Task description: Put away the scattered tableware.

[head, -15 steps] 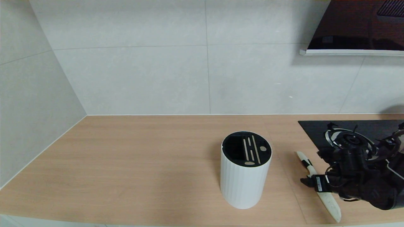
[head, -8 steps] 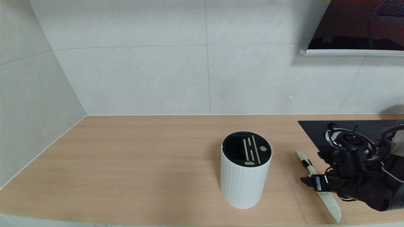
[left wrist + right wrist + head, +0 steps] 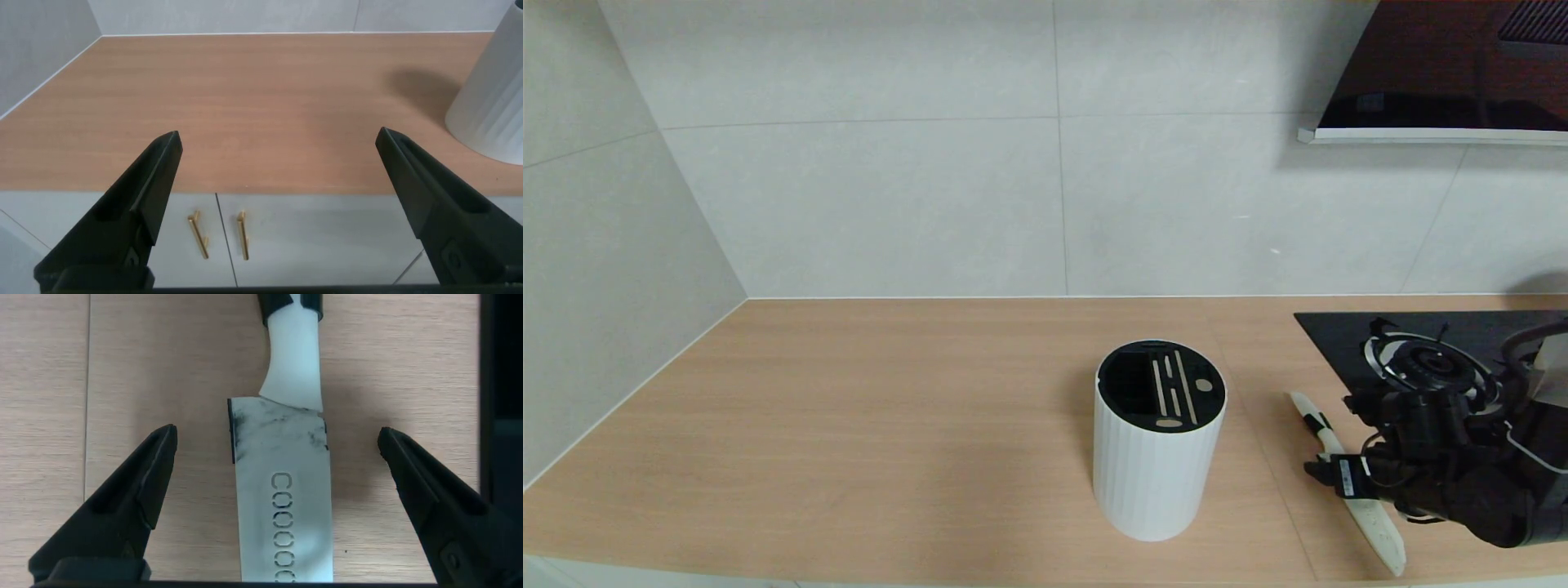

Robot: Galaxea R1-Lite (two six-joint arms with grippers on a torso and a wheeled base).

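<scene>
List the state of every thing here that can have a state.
knife: lying flat on the countertop, not gripped
knife holder: upright, slots empty
right gripper: open, over the knife
left gripper: open, holding nothing
gas burner: no flame visible

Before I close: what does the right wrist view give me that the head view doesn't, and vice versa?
Right wrist view: the knife blade close up, dark smudges near its heel, a row of oval marks, and the right pincer open, astride the blade. Head view: the white holder with its slotted black top, to the robot's left of the knife, and the stove burner beyond it. Both: the knife flat on the wooden counter beneath the right pincer.
</scene>
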